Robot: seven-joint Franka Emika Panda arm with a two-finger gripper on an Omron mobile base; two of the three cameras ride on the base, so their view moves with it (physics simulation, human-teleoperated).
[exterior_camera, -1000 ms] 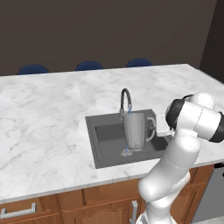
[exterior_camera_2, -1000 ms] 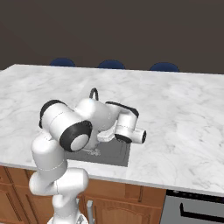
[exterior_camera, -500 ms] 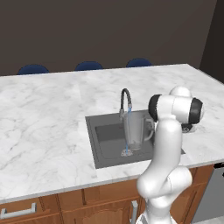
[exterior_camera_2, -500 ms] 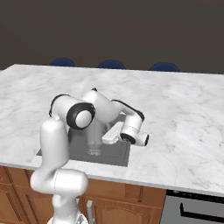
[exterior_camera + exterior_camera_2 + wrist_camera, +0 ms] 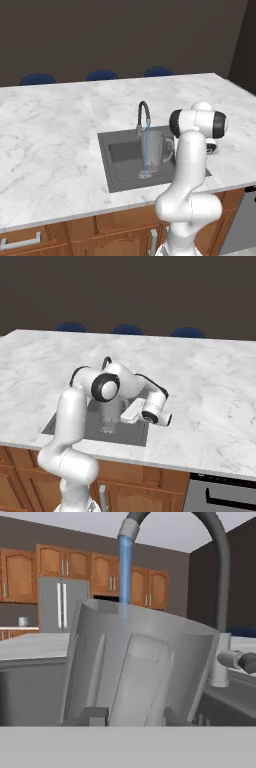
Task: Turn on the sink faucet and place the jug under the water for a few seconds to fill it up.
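The translucent grey jug (image 5: 155, 151) is held tilted over the dark sink (image 5: 120, 150), under the arched sink faucet (image 5: 144, 114). A thin blue stream of water (image 5: 146, 150) runs from the spout into the jug. In the hand view the jug (image 5: 135, 662) is very close, with water (image 5: 124, 567) falling into its mouth from the faucet (image 5: 215, 557). My gripper (image 5: 135, 714) is shut on the jug's looped handle, one fingertip on each side. In the right base view my arm bends low over the sink (image 5: 131, 432) and half hides the jug (image 5: 109, 417).
White marble countertop (image 5: 50, 135) surrounds the sink on all sides. Three blue chair backs (image 5: 101, 75) show behind the far edge. Wooden cabinet fronts (image 5: 100, 232) run below the near edge. The faucet's side lever (image 5: 235, 659) sticks out to the right of the jug.
The jaws have closed the last bit onto the jug's handle. My arm's elbow has swung up and inward over the sink's right side. The jug has shifted slightly, and the water stream has stayed in place.
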